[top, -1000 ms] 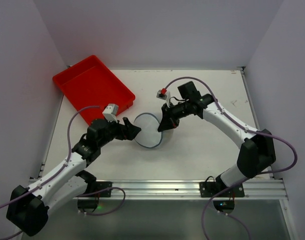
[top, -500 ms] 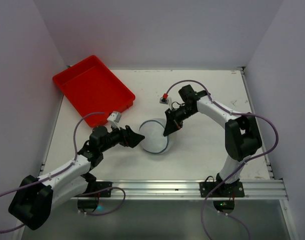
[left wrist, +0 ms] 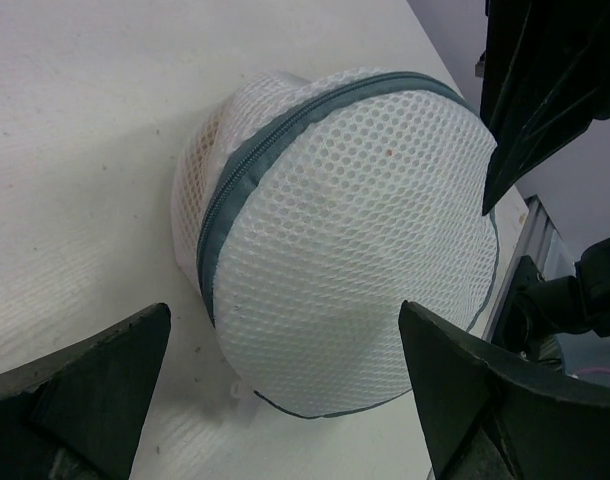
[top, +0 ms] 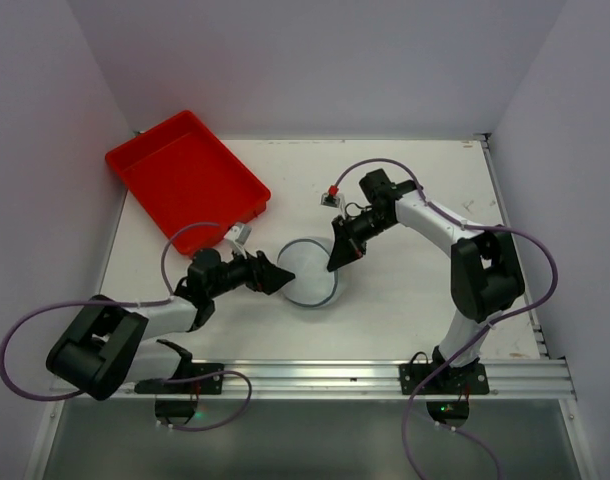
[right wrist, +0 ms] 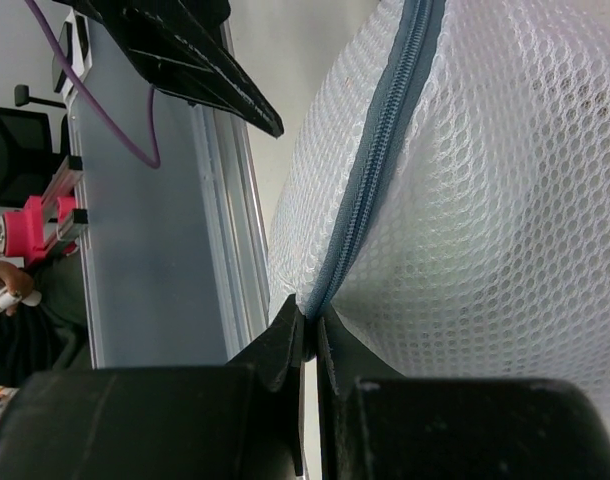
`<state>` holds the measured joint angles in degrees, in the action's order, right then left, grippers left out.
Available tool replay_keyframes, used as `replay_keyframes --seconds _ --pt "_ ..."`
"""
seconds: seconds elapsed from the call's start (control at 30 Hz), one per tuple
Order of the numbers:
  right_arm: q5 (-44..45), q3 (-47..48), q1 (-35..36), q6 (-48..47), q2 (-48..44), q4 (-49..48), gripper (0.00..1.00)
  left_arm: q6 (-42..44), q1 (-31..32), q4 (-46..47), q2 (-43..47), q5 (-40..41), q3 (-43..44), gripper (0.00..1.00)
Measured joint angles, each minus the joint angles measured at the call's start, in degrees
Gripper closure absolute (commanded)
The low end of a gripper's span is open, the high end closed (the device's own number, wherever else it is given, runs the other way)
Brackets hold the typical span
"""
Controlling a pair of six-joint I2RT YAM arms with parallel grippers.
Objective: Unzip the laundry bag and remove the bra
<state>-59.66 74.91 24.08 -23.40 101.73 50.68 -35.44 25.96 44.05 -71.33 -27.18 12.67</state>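
Note:
The laundry bag (top: 307, 270) is a round white mesh pouch ringed by a grey zip (left wrist: 247, 170), lying mid-table. My right gripper (top: 335, 262) is at its right rim, shut on the zip line (right wrist: 370, 190) where it meets the bag's edge. In the right wrist view the jaws (right wrist: 310, 322) pinch that grey tape. My left gripper (top: 282, 278) is at the bag's left side, wide open. One fingertip stands beside the bag's left edge and the other over its mesh face, without touching it. The bra is hidden; no shape of it shows through the mesh.
A red tray (top: 185, 178) sits at the back left, angled against the wall. An aluminium rail (top: 385, 375) runs along the near table edge. White walls close in the left, right and back. Purple cables loop off both arms.
The bag has slid a little nearer and to the right with my right gripper on its rim. My left arm has folded down and kept its open gripper at the bag's left side.

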Motion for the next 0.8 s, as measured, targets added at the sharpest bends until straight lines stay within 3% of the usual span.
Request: replay_keyframes --seconds 0.07,0.13,0.23,0.27,0.37,0.47,0.5,0.6,0.63,0.67,0.8 --pt "-0.2 0.0 -0.1 -0.2 0.0 0.0 1.0 -0.2 -0.2 3.4 -2.8 -2.5 -0.3 0.02" --pt "-0.4 0.0 -0.2 -0.3 0.0 0.1 1.0 -0.9 -0.3 6.5 -5.4 -4.7 -0.4 0.11" --pt "-1.1 0.0 -0.2 -0.7 0.0 0.2 1.0 -2.3 -0.3 11.1 -8.6 -7.6 -0.8 0.37" --pt "-1.2 0.0 -0.2 -0.7 0.0 0.3 1.0 -2.8 -0.3 12.6 -9.3 -8.5 -1.0 0.55" --pt "-1.3 0.0 -0.7 -0.9 0.0 1.3 1.0 -4.0 -0.9 14.6 -10.1 -9.7 -1.6 0.87" --pt "-0.3 -0.2 -1.9 0.2 -0.1 0.5 1.0 -4.8 -1.1 15.2 -9.4 -10.9 -2.0 1.0" --pt "0.3 -0.4 -2.1 0.9 -0.3 -0.4 1.0 -5.1 -1.1 14.9 -8.6 -11.1 -2.0 1.0" --pt "4.1 -2.1 -2.4 5.0 -2.3 -4.6 0.79 -6.1 -1.1 12.3 -4.4 -11.2 -2.0 1.0" --pt "5.4 -3.0 -2.3 7.0 -3.5 -6.3 0.69 -6.6 -1.0 11.1 -2.4 -11.2 -1.9 1.0" --pt "7.5 -3.8 -2.3 9.0 -4.9 -8.2 0.52 -7.2 -0.9 9.6 -0.1 -10.9 -1.7 1.0" --pt "18.0 -7.7 -1.9 18.5 -14.1 -16.3 0.29 -10.9 -0.4 1.4 8.9 -6.1 -0.3 1.0"
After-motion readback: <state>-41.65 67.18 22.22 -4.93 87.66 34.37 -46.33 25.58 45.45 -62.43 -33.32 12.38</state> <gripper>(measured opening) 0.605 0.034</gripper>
